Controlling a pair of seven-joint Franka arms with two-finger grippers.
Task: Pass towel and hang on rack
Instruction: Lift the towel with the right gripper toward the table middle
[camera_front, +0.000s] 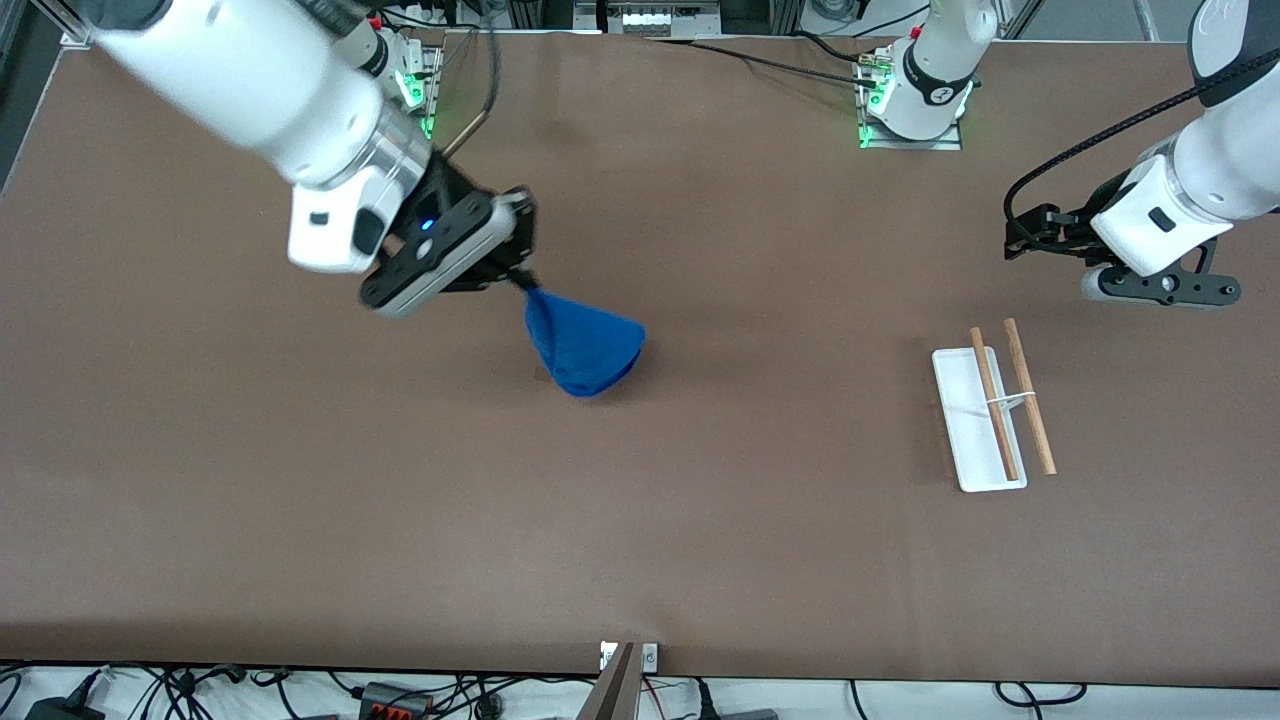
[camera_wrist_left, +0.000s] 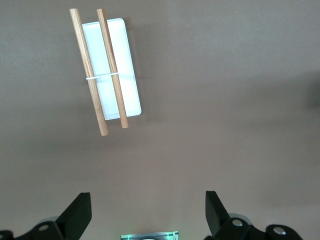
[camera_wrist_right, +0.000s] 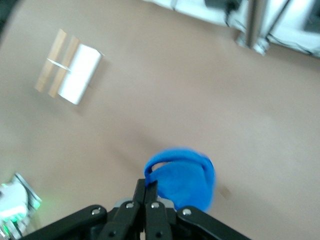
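Two Franka arms share a brown table (camera_front: 700, 560) mid-handover. The right gripper (camera_front: 522, 272), over the right arm's end of the table, pinches a corner of the blue towel (camera_front: 585, 348), which hangs bunched beneath it. The left gripper (camera_wrist_left: 148, 212), fingers spread wide and empty, waits near the rack (camera_front: 995, 410) at the left arm's end. A clean pass likely calls for carrying the cloth high toward the table's middle, so the waiting jaws can take a free edge, well apart from the rack's wooden rods (camera_wrist_left: 100, 70).
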